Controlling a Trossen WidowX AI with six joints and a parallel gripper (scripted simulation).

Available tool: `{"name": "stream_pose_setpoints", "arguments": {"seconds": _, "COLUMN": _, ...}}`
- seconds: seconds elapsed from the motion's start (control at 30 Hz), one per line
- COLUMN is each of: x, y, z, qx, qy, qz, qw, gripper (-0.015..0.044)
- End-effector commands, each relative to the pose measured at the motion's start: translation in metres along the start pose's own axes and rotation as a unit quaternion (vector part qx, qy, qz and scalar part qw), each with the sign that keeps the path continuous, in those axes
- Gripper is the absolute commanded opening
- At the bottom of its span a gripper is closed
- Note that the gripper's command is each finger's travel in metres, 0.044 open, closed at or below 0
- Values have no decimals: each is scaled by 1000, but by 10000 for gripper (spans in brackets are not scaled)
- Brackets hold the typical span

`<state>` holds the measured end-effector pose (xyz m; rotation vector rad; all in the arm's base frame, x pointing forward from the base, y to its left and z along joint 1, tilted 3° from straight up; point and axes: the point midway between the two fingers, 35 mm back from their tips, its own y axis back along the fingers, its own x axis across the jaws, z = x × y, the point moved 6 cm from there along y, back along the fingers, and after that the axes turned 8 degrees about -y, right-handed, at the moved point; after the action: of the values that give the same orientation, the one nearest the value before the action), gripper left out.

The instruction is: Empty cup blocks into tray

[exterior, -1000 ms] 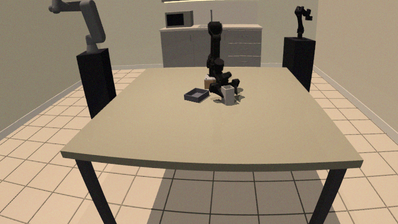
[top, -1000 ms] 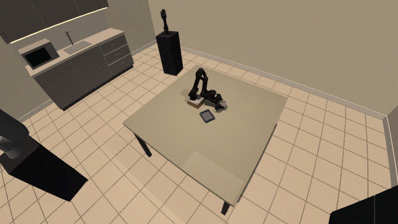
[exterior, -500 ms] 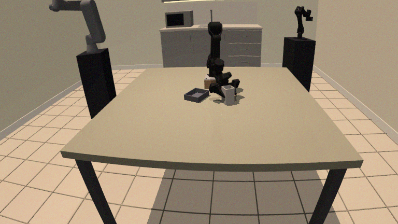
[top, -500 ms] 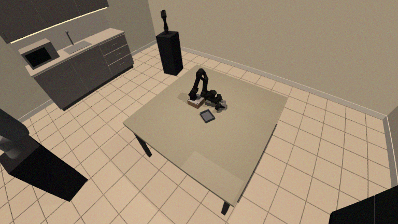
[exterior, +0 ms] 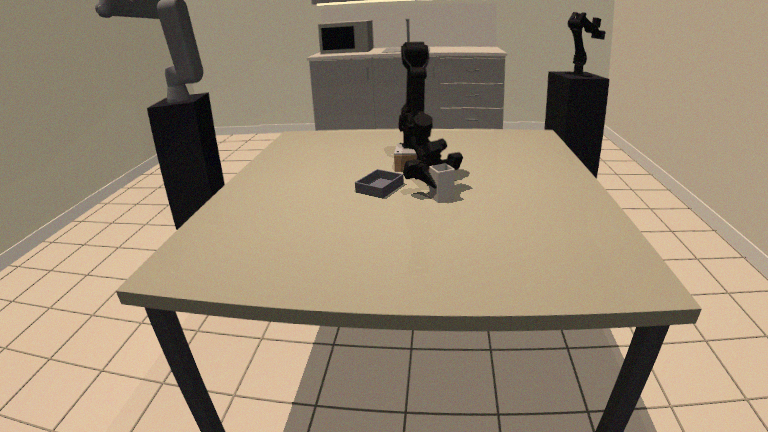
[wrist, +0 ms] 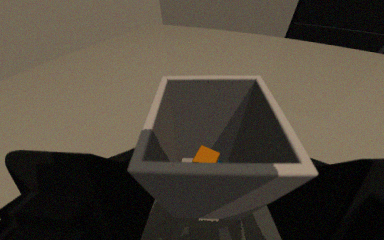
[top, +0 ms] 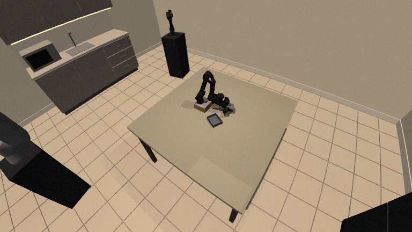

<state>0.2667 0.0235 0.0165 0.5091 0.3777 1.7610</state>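
Cup (top: 232, 104) (exterior: 443, 186) (wrist: 215, 192) stood upright between the fingers of the gripper (top: 231, 107) (exterior: 444, 177) (wrist: 207, 140) — flanked on opposite sides; whether pinched, could not tell.

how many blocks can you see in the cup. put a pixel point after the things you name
3 show, low inside the cup (exterior: 444, 186) (wrist: 210, 192): an orange block (wrist: 206, 154), a pale one (wrist: 187, 160) left of it, a blue sliver (wrist: 220, 162) at its right. More may be hidden.

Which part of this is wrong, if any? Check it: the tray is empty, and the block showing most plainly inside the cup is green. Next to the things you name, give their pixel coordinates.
The color is wrong: the wrist view shows that block (wrist: 206, 154) in the cup (exterior: 444, 186) (wrist: 215, 187) is orange.
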Motion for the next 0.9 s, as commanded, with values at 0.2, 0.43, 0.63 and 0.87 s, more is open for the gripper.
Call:
{"name": "stream_pose_setpoints", "arguments": {"seconds": 0.2, "x": 1, "y": 4, "z": 9, "qx": -2, "qy": -1, "qz": -1, "qw": 1000, "gripper": 33}}
{"name": "stream_pose_setpoints", "arguments": {"seconds": 0.43, "x": 3, "y": 10, "z": 18, "qx": -2, "qy": -1, "qz": -1, "qw": 1000, "gripper": 0}}
{"name": "stream_pose_setpoints", "arguments": {"seconds": 0.63, "x": 4, "y": 14, "z": 25, "qx": -2, "qy": -1, "qz": -1, "qw": 1000, "gripper": 0}}
{"name": "stream_pose_setpoints", "arguments": {"seconds": 0.87, "x": 5, "y": 19, "z": 32, "qx": -3, "qy": -1, "qz": -1, "qw": 1000, "gripper": 0}}
